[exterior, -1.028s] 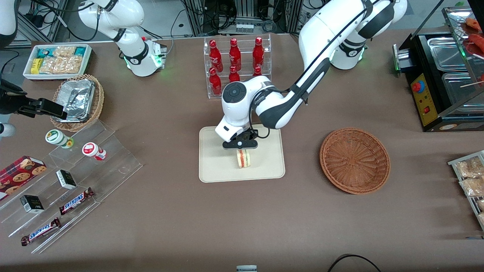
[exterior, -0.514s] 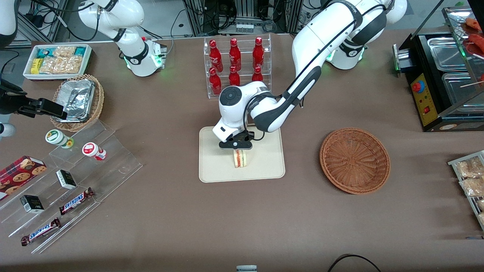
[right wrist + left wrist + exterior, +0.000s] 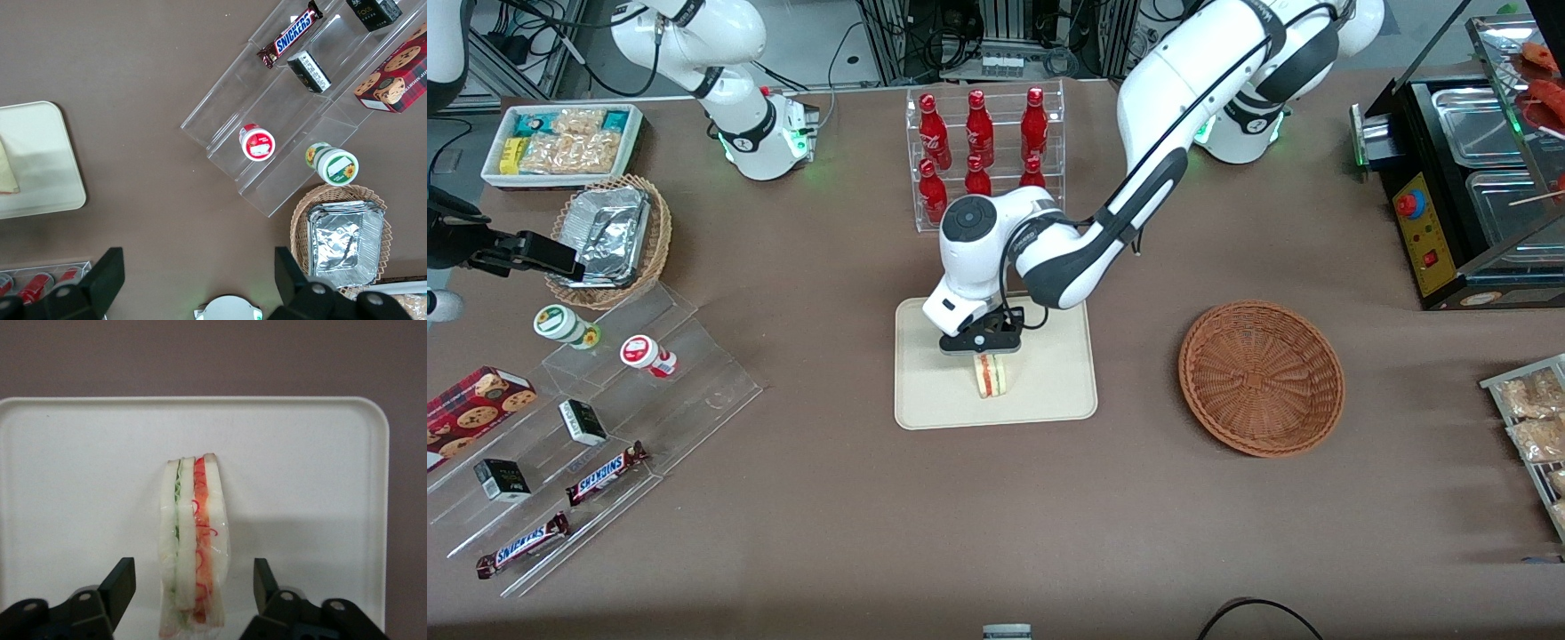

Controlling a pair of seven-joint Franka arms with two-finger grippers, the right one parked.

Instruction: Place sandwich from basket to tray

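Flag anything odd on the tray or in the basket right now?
Nothing stands out. The sandwich stands on its edge on the tray, wrap intact, nothing spilled. The pincer sits open just above it, fingers clear on both sides. The basket is empty and upright, toward the working arm's end.

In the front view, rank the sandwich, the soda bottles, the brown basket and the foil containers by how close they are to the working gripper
From the open gripper over the tray:
1. Sandwich, directly below.
2. Soda bottles, farther from camera.
3. Brown basket, toward the working arm's end.
4. Foil containers, toward the parked arm's end.
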